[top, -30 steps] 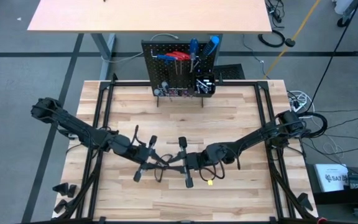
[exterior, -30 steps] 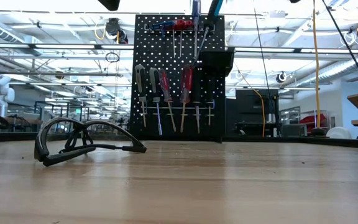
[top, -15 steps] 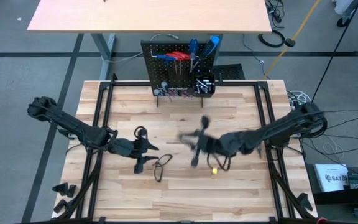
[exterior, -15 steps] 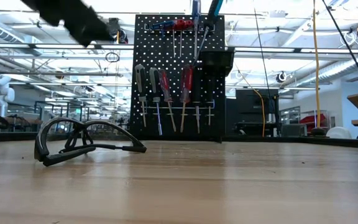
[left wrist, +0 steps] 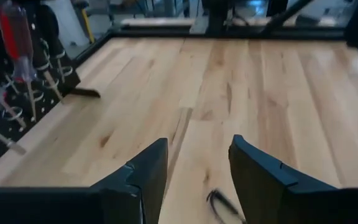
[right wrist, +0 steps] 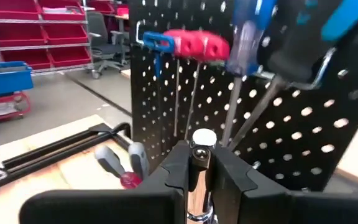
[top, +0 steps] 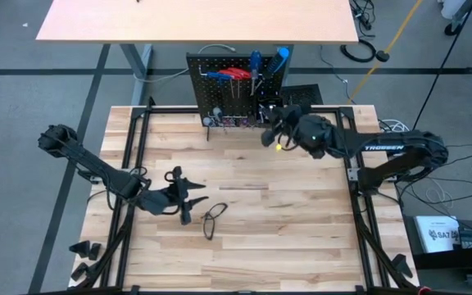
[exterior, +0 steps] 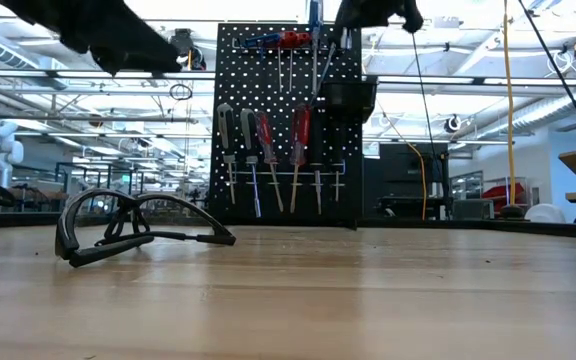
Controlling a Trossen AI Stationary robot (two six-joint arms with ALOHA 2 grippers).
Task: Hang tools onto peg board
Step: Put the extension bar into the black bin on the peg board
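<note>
So the right gripper [top: 267,136] isn't mid-counter anymore: it's swung up to about 1 o'clock, right in front of the peg board [top: 220,65], its jaws pinching a small silver bit [right wrist: 202,138]. The left gripper [top: 188,199] lets go of the black safety glasses [top: 213,219], its jaws now spread, and backs off toward 9 o'clock.

A second wooden table [top: 195,20] is standing behind the work table; red storage bins [right wrist: 36,31] are sitting on shelves.
</note>
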